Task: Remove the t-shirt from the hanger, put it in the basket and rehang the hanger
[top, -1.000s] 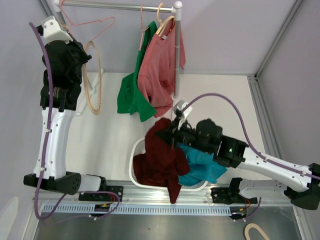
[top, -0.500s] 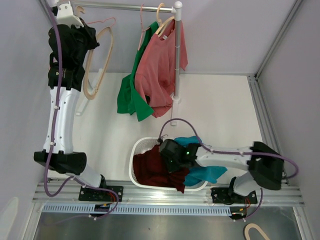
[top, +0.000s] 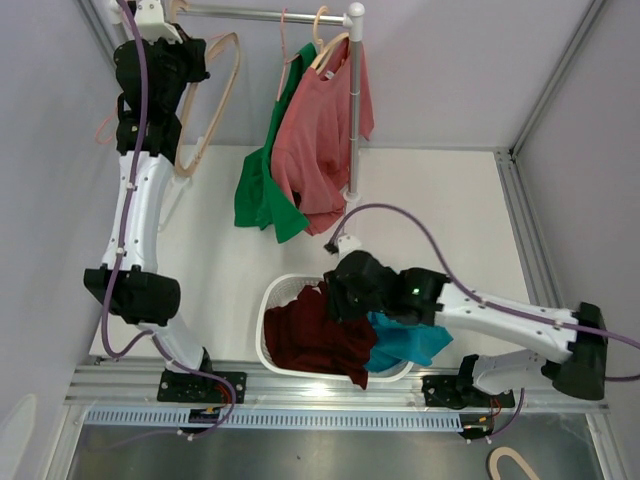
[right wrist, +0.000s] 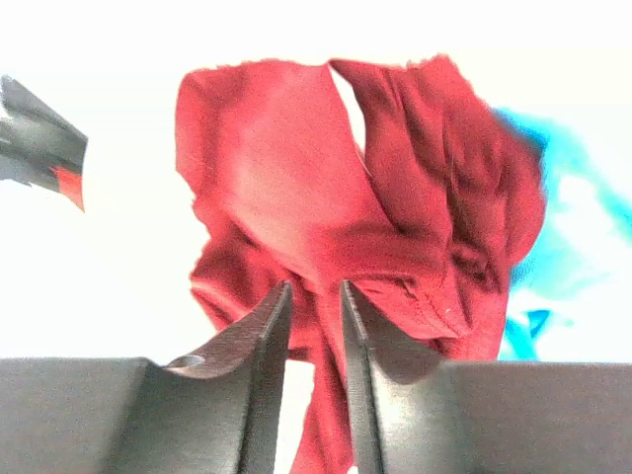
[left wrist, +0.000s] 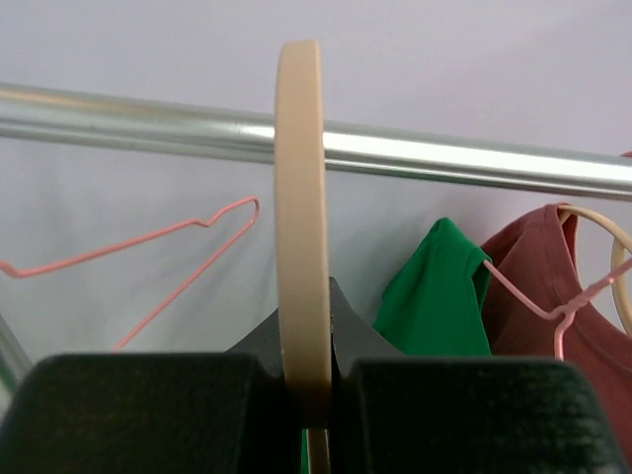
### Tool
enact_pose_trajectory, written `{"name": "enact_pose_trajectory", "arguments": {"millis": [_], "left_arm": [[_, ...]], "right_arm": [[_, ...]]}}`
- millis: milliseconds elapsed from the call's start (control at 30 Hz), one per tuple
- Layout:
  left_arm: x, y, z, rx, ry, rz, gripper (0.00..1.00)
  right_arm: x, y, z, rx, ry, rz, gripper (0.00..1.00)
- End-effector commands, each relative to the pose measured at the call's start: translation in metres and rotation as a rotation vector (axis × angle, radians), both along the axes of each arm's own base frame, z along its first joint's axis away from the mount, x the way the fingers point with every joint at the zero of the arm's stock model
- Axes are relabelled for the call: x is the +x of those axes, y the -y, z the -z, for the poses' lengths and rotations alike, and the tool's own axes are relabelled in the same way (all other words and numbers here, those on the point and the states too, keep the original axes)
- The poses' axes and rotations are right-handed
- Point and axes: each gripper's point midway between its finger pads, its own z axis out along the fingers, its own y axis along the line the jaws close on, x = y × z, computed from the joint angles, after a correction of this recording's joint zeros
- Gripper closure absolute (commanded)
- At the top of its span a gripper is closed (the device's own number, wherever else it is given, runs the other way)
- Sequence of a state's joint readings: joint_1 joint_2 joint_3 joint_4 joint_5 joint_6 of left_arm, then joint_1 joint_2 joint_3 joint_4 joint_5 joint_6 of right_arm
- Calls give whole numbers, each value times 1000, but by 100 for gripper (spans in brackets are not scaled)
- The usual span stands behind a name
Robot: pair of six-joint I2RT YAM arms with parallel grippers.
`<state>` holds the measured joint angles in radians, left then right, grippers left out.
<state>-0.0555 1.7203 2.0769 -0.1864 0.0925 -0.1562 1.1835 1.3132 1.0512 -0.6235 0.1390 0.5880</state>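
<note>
Pale grey walls close in a white table. At 11 o'clock the left gripper is clamped on a bare beige hanger just below the metal rail. At 12 o'clock hang a green shirt and a salmon shirt. At 6 o'clock the dark red t-shirt lies in the white basket, with a teal garment at its 3 o'clock. The right gripper hovers above the t-shirt with its fingers nearly together; I cannot tell whether they pinch cloth.
</note>
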Motion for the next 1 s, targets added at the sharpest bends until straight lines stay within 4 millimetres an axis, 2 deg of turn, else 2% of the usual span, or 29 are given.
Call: {"name": "enact_pose_trajectory", "arguments": {"millis": [0, 33, 67, 100, 133, 167, 267, 300, 433, 500, 633, 733, 800, 833, 867, 933, 967], "left_arm": [[-11, -1, -63, 1, 198, 24, 99], [-7, -1, -61, 0, 195, 26, 99], [3, 0, -52, 2, 175, 30, 99], [7, 0, -49, 2, 169, 30, 99], [5, 0, -61, 7, 194, 27, 99], [18, 1, -50, 13, 174, 29, 99], [24, -4, -60, 29, 205, 9, 99], [31, -5, -52, 28, 195, 9, 99], [44, -7, -43, 19, 194, 7, 98], [51, -7, -37, 14, 189, 10, 89], [55, -5, -33, 9, 182, 20, 80], [50, -5, -36, 9, 182, 23, 74], [46, -4, -38, 10, 174, 26, 60], [42, -4, -41, 13, 178, 25, 59], [30, -6, -54, 12, 201, 17, 59], [23, -11, -56, 11, 197, -13, 58], [9, -16, -68, 9, 218, -36, 57]], "right_arm": [[11, 9, -56, 69, 97, 22, 67], [10, 10, -58, 65, 94, 17, 57], [10, 11, -59, 63, 94, 17, 40], [10, 11, -59, 59, 96, 16, 38], [10, 13, -58, 53, 95, 24, 36], [12, 15, -57, 48, 100, 32, 32], [13, 18, -69, 86, 123, 41, 30], [12, 20, -77, 111, 135, 45, 30], [12, 29, -101, 180, 173, 57, 28], [14, 35, -108, 198, 192, 73, 27], [17, 43, -119, 233, 213, 93, 25], [19, 45, -121, 235, 217, 101, 25], [20, 44, -121, 241, 222, 103, 25], [19, 43, -120, 242, 219, 98, 25], [19, 42, -120, 244, 218, 95, 25], [19, 40, -121, 251, 219, 91, 25], [18, 38, -119, 252, 213, 84, 25]]}}
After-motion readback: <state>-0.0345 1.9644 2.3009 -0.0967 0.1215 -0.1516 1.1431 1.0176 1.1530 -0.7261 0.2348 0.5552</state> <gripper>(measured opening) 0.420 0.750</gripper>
